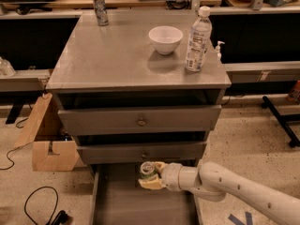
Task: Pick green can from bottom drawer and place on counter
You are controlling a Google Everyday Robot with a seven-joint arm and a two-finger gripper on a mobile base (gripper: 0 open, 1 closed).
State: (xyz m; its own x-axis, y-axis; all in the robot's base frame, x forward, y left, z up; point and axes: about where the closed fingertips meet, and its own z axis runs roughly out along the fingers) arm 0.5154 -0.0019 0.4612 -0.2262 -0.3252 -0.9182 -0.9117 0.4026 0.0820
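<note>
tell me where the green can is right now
The green can is held in the gripper, low centre of the camera view, above the rear of the open bottom drawer, just below the middle drawer.
</note>
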